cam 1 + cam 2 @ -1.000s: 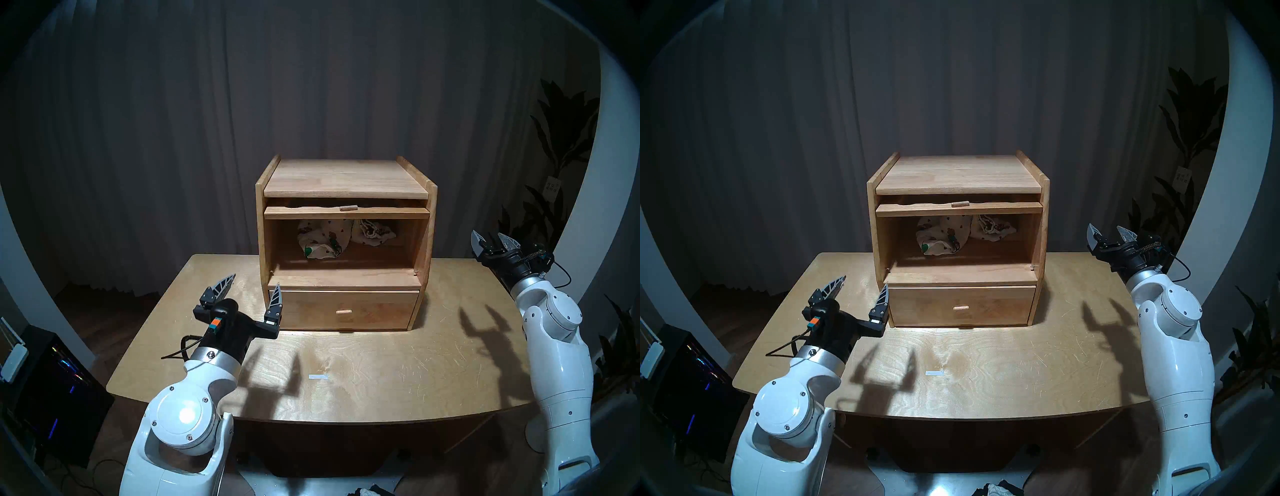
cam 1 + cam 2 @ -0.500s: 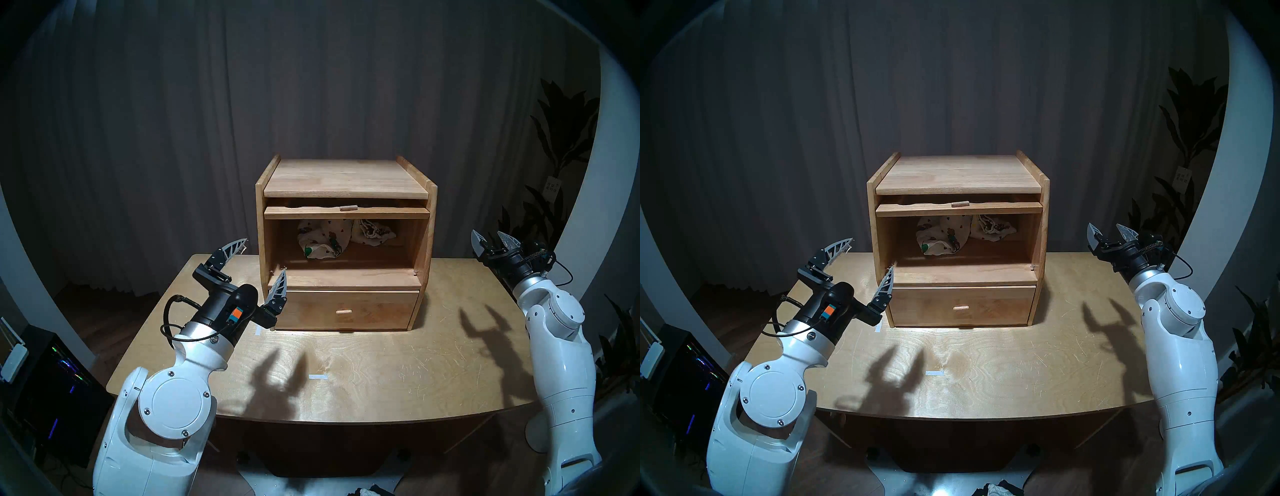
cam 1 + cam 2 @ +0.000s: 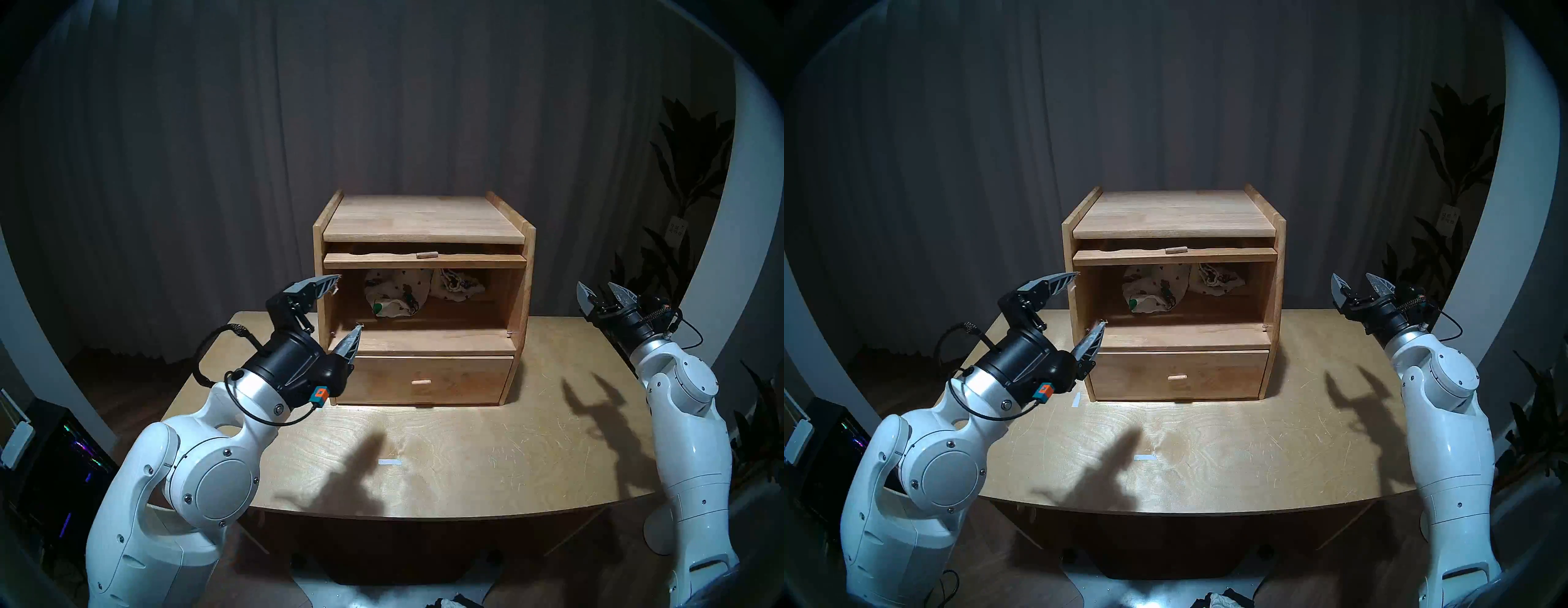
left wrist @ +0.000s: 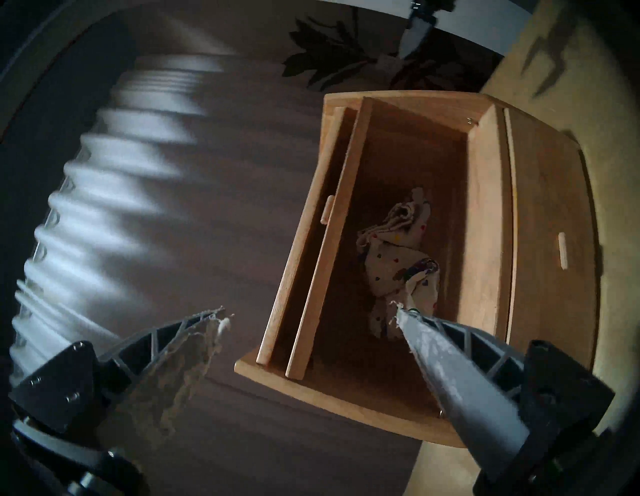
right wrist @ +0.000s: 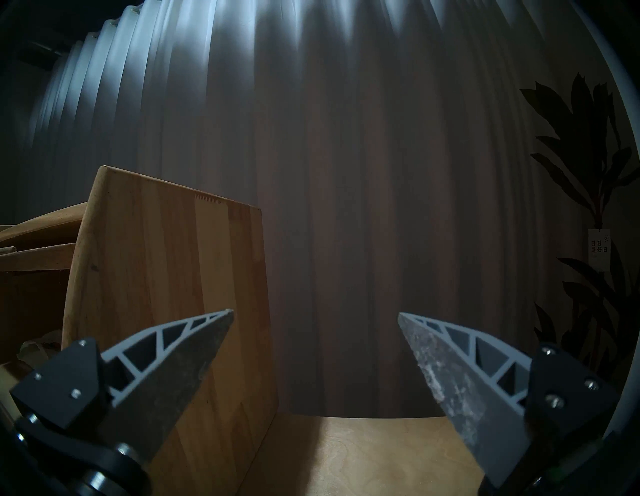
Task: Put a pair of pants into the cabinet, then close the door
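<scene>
Rising from well above the table, the left gripper (image 3: 350,306) had climbed and rolled over the last second, so that its two fingers, first side by side, now stood one above the other in front of the cabinet's (image 3: 422,220) left front edge. They were spread wide and held nothing. From the head view the upper fingertip sat level with the top of the open compartment and the lower one near its floor lip; whether either touched the wood could not be told. Beyond and to the right of those fingers, the pair of pants (image 3: 396,295) lay bunched at the back of the compartment, untouched. Above the upper finger, the door (image 3: 424,260) lay lifted and slid in flat under the top board, its peg handle (image 3: 426,254) facing out. The right gripper (image 3: 604,295) hung wide and empty, well apart on the cabinet's far side, unmoved. Judging by this, the stowing looked finished and the left arm seemed to be lining up for the door.
</scene>
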